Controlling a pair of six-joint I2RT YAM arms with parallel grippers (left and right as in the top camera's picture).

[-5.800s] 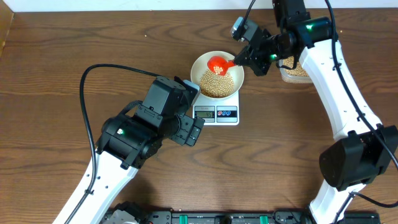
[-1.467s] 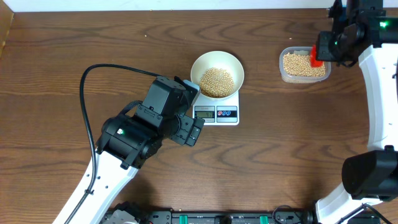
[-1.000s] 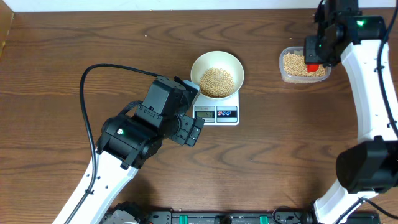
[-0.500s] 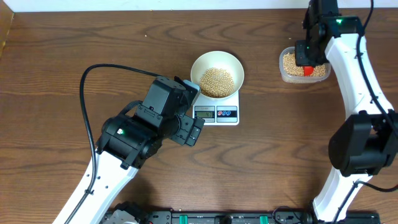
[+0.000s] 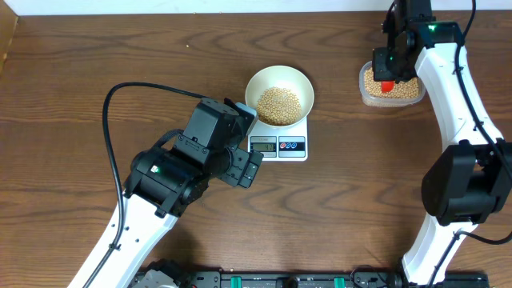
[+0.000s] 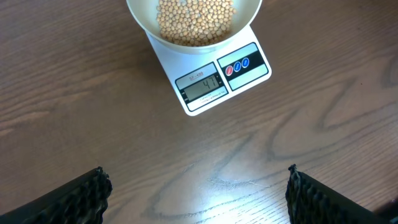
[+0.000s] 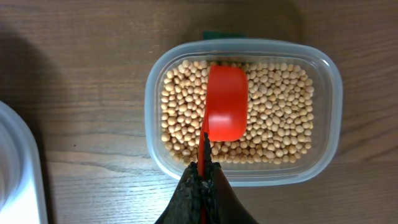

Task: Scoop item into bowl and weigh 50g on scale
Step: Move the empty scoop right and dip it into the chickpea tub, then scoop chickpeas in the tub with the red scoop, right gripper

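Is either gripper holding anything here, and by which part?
The right gripper pinches the red scoop by its handle, cup over the beans in the tub. The left gripper is open and empty.

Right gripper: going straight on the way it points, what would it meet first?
The right gripper's red scoop would probably meet the beans in the clear tub first; how far above them it hangs is unclear.
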